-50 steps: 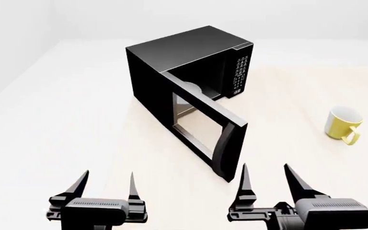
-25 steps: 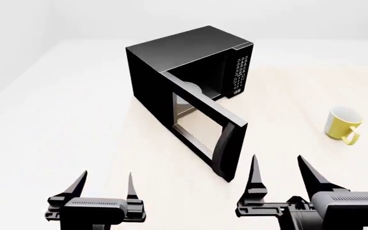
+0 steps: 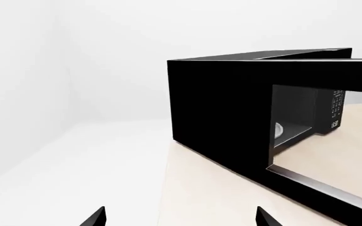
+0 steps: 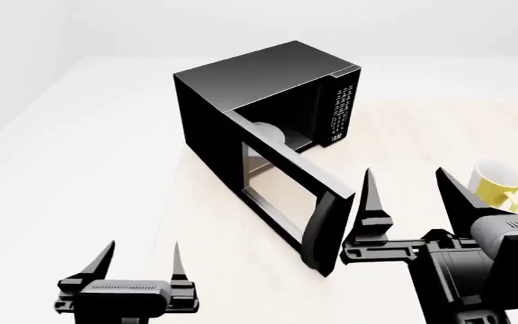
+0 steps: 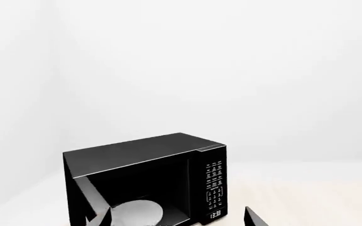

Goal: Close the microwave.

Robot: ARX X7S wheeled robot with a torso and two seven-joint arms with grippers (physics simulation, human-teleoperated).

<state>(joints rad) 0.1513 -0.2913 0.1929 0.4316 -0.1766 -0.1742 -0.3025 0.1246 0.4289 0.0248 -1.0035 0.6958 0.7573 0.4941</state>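
Observation:
The black microwave stands on the light table with its windowed door swung wide open toward me. The white turntable plate and the keypad panel show. My right gripper is open and empty, raised just right of the door's free edge, not touching it. My left gripper is open and empty, low at the front left. The left wrist view shows the microwave's side beyond the left gripper. The right wrist view shows the microwave's cavity and plate past the right gripper.
A yellow mug stands on the table to the right, partly behind my right gripper's finger. The pale tabletop ends at a white surface to the left of the microwave.
My right gripper has risen and moved forward and right, up beside the door's free edge. The left gripper has hardly moved. The door stays open.

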